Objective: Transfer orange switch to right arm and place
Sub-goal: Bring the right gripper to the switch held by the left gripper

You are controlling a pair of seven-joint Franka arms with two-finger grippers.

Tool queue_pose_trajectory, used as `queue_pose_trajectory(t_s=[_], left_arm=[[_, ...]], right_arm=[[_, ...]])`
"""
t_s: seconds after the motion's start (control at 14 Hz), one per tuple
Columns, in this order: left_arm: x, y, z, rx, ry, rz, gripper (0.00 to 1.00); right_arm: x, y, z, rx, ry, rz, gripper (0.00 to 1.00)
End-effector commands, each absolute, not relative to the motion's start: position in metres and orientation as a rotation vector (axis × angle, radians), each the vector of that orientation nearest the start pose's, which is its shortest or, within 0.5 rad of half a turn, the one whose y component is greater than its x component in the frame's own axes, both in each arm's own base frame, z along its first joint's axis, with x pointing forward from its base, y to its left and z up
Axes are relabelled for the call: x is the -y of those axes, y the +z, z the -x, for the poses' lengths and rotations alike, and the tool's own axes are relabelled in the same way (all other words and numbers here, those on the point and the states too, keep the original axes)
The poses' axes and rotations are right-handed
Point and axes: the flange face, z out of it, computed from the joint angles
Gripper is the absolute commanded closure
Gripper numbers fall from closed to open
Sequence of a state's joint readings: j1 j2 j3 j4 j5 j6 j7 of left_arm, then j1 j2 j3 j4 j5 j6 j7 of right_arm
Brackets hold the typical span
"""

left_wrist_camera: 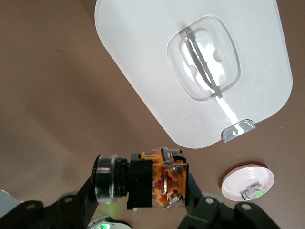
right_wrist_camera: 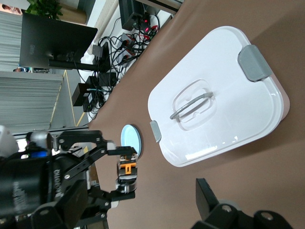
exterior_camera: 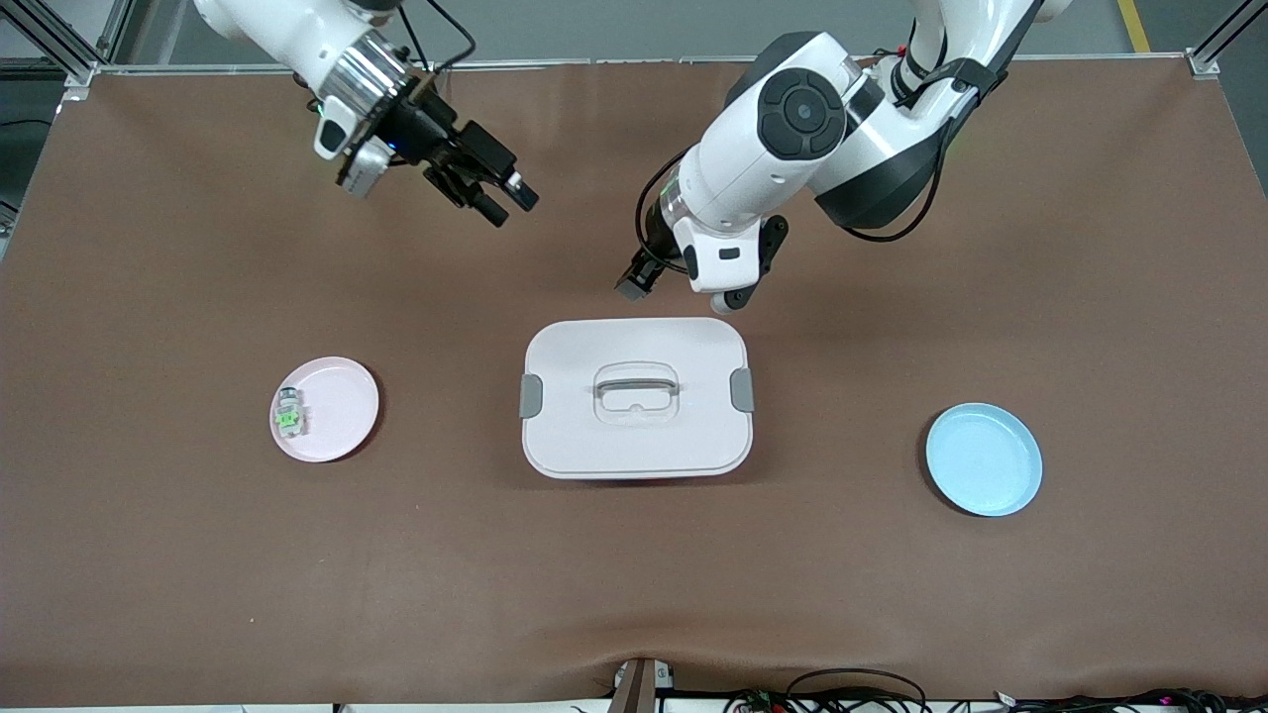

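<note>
Over the table, near the box: your left gripper (left_wrist_camera: 157, 191) hangs above bare brown tabletop, just off the edge of the white rectangular lidded box (exterior_camera: 635, 398) that lies toward the robots' bases.
Left hand state: you have it clamped shut on the small black switch with the orange-brown face (left_wrist_camera: 152, 183), one finger on each side of the body.
Switch position: held in the air between those fingers, its round silver-and-black collar sticking out to one side and the orange block to the other; in the right wrist view you see it (right_wrist_camera: 126, 171) facing your other arm.
Right hand state: your right gripper (exterior_camera: 492, 194) hovers with fingers spread wide and nothing in them, over bare table toward the right arm's end, well apart from the switch.
Handling: judge it light, rigid and hard plastic, so it will not deform; the smooth collar looks slippery and the orange part shows small clips that could snag.
Where to take hold: go for the exposed black body or collar, clear of the left fingers.
Risk: it is tiny, so a slight misalignment could knock it loose.
Also on table: a pink round plate (exterior_camera: 342, 396) carrying a pale switch with a green top (exterior_camera: 289, 414), and a light blue round plate (exterior_camera: 984, 458).
</note>
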State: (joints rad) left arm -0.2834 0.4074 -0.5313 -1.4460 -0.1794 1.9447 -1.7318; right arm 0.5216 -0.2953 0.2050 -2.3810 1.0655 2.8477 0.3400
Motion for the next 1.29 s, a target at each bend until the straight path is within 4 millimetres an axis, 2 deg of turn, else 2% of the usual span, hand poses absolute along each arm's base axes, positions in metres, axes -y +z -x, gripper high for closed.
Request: queue_pose_trajectory(t_s=[0.0, 0.14, 0.29, 0.5, 0.79, 1.21], left_arm=[[0.468, 0.505, -0.503, 1.659, 0.519, 2.920, 1.00], [0.467, 0.506, -0.503, 1.659, 0.518, 2.921, 1.00], [0.467, 0.507, -0.503, 1.659, 0.516, 2.923, 1.00], [0.467, 0.507, -0.503, 1.659, 0.516, 2.923, 1.00], [0.466, 0.511, -0.504, 1.665, 0.512, 2.929, 1.00], [0.467, 0.511, -0.503, 1.663, 0.513, 2.929, 1.00]], right_arm=[[-0.310, 0.482, -0.389, -0.587, -0.355, 2.170, 0.00], [-0.323, 0.476, -0.389, -0.598, -0.372, 2.164, 0.00], [-0.344, 0.475, -0.390, -0.623, -0.364, 2.133, 0.00], [-0.358, 0.471, -0.398, -0.639, -0.377, 2.119, 0.00], [-0.388, 0.462, -0.401, -0.637, -0.419, 2.113, 0.00], [-0.415, 0.453, -0.414, -0.646, -0.430, 2.098, 0.00]])
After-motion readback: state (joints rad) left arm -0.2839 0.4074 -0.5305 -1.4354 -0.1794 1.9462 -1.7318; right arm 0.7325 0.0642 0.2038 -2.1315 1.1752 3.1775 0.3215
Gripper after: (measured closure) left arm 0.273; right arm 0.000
